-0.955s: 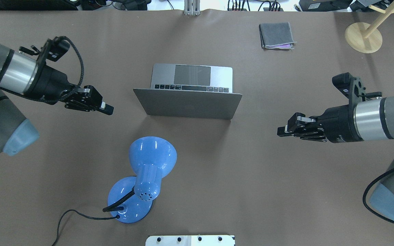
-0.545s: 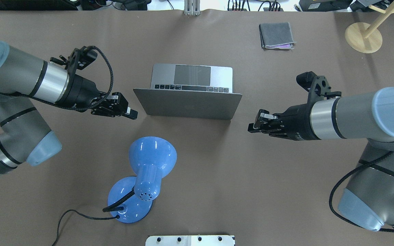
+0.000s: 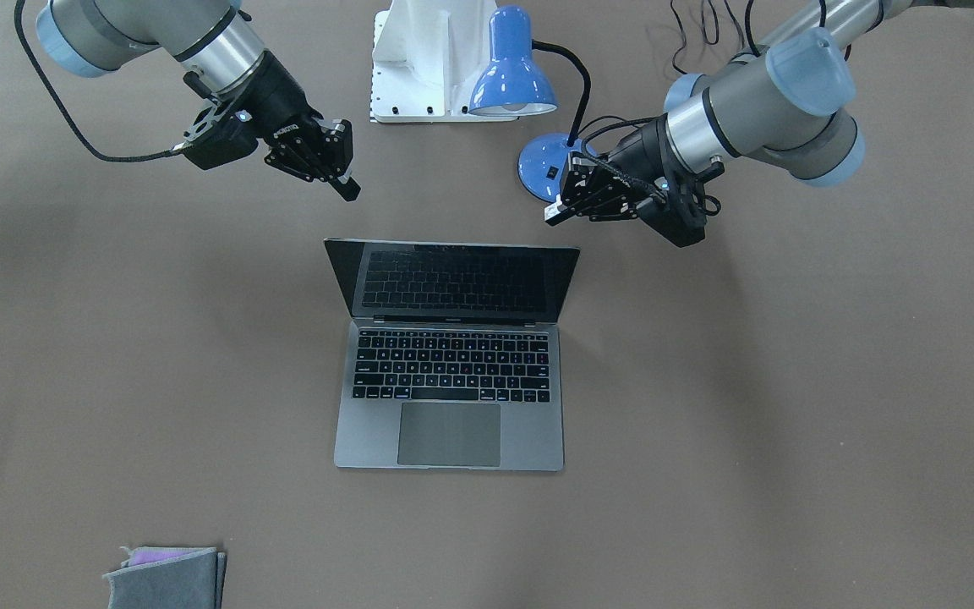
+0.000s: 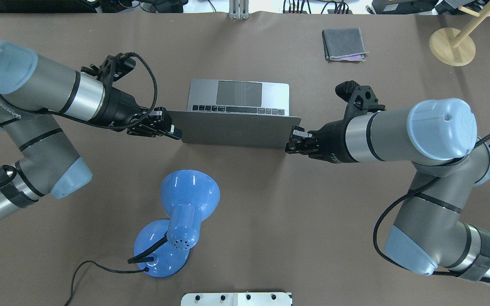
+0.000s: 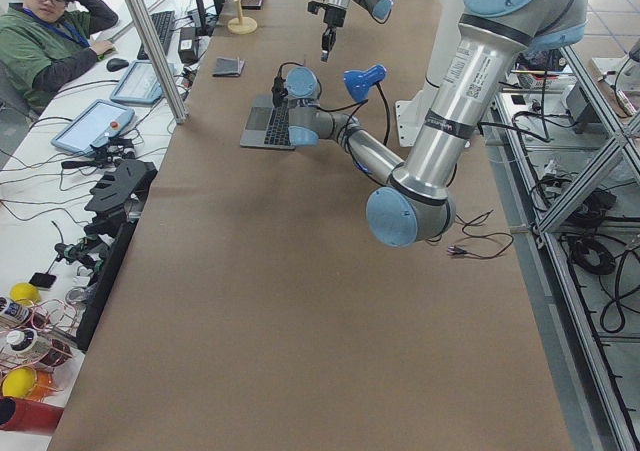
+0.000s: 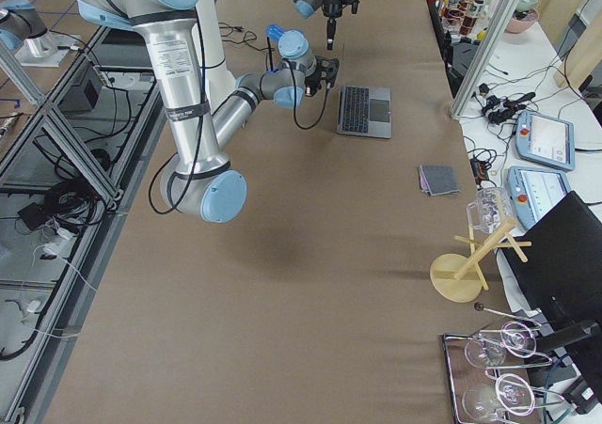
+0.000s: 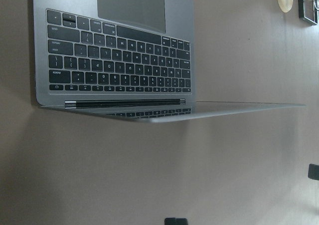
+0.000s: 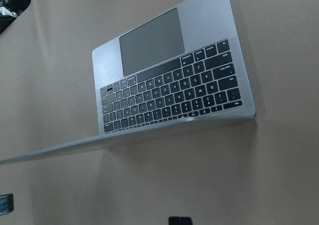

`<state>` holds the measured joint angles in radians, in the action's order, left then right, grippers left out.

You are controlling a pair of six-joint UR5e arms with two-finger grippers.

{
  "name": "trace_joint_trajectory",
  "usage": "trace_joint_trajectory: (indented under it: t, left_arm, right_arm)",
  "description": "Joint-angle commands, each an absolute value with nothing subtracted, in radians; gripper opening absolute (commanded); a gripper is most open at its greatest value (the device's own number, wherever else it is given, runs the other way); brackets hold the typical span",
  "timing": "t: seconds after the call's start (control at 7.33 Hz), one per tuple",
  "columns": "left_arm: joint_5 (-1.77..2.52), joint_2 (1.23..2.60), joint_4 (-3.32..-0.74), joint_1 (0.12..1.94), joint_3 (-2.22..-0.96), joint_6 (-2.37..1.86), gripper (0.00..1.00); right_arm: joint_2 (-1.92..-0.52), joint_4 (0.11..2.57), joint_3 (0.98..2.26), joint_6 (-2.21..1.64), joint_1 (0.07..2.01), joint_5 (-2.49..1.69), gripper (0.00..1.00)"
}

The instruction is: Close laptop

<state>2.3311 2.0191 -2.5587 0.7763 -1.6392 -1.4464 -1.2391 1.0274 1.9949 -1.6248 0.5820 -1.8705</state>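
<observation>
Overhead view: the laptop [image 4: 236,127] is shown open at the centre of the frame on the brown table [image 4: 270,221], lid raised, with the keyboard and trackpad toward the upper edge. The left arm [image 4: 58,93] is stretched in from the left of the frame, its forearm nearly level, and the left gripper [image 4: 176,132] is set just beside the lid's left edge. The right arm [image 4: 398,131] is mirrored from the right, with the right gripper [image 4: 291,144] at the lid's right edge. The fingers of each gripper are pressed together, with nothing held. Contact with the lid cannot be determined. A blue desk lamp [image 4: 181,212] is seen below the laptop.
</observation>
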Motion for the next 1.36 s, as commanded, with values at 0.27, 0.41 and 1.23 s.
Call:
trace_joint_trajectory:
  t: [0.27, 0.41, 1.23]
  left_arm:
    - [2.303, 2.026, -2.559, 0.781, -1.621, -1.445, 0.0]
    - [2.292, 2.032, -2.557, 0.782, -1.621, -1.445, 0.0]
    - [2.184, 2.15, -2.328, 0.814, -1.58, -1.381, 0.0]
  right_arm:
    - [-1.197, 1.052, 1.944, -1.608, 0.618, -1.867, 0.0]
    - [-1.192, 1.052, 1.931, -1.605, 0.636, -1.868, 0.0]
    - [-1.086, 1.046, 1.738, -1.549, 0.718, -1.879, 0.0]
